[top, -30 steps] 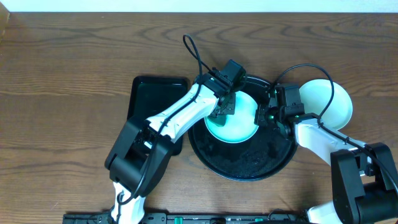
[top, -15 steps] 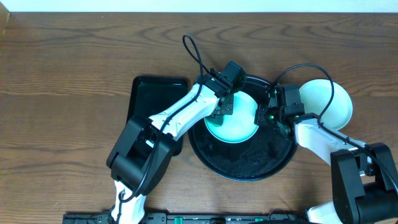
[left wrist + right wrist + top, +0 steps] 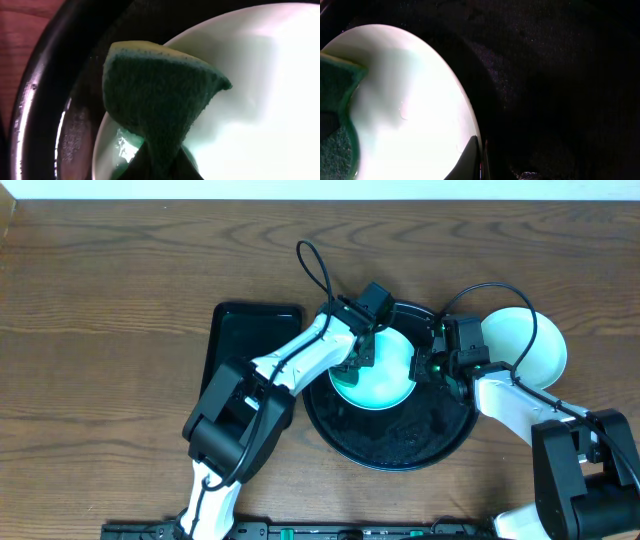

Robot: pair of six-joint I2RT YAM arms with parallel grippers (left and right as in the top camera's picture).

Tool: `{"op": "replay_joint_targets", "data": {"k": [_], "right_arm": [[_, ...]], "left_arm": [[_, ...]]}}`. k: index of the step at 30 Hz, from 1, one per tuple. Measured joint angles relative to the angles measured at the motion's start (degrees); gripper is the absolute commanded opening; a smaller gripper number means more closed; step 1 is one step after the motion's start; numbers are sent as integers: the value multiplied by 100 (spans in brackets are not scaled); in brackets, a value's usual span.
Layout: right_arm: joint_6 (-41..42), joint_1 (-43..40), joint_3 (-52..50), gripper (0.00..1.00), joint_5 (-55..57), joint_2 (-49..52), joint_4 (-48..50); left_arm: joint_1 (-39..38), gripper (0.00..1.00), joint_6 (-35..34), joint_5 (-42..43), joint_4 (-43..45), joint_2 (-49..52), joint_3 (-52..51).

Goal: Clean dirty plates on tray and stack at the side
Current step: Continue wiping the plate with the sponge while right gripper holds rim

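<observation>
**Sponge on the mint plate, rim pinched from the right**

The brown wooden surface (image 3: 120,270) carries both trays. The left arm (image 3: 300,358) stretches from the near left edge diagonally up and to the right, crossing the corner of the rectangular black tray (image 3: 240,330), with its wrist bent down over the round black tray (image 3: 390,448). The right arm (image 3: 510,405) comes in from the near right corner, its forearm angled up and to the left, low above that tray's right rim.

A mint-green plate (image 3: 385,385) lies inside the round black tray, in its upper half. A white plate (image 3: 530,345) sits on the surface just beside the tray's right edge.

The left tool (image 3: 362,358) is clamped on a folded green sponge (image 3: 160,100), whose broad face rests against the left part of the mint-green plate. The right tool (image 3: 432,366) is pressed together on the plate's right rim, one finger above the rim and one below it, opposite the sponge.
</observation>
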Motion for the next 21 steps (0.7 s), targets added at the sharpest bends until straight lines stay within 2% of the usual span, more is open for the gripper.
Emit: {"op": "replay_joint_targets", "data": {"k": [21], "right_arm": [[-2, -2, 0, 1, 24, 0, 0]], "left_arm": [[271, 8, -35, 1766, 109, 111, 48]]}}
